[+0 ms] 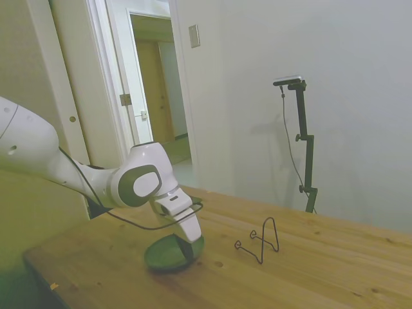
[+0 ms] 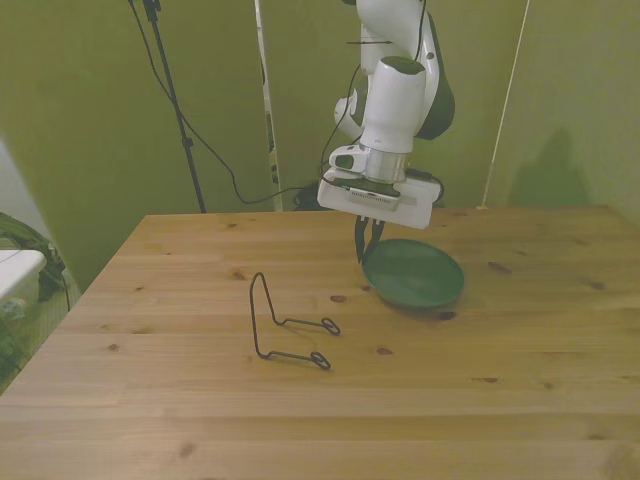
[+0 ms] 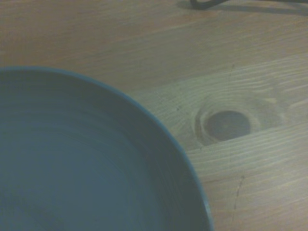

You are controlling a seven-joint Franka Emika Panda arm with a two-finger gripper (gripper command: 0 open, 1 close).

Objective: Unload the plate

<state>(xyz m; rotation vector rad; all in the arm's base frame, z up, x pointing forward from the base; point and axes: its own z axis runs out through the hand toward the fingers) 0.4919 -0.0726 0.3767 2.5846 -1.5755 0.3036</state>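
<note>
My gripper (image 2: 368,243) is low over the table, fingers pinching the plate (image 2: 413,272) at its rim on the front view's left side, as far as I can tell. Plate looks tilted, not yet flat on the wooden table (image 2: 200,400), apart from the wire stand (image 2: 288,325), which stands empty nearer the front view's left. Wrist view: plate's inside (image 3: 72,163) close up, wood beside it. Judging: plate's off the stand, so mostly done; left: set it down flat, let go & pull away.
</note>
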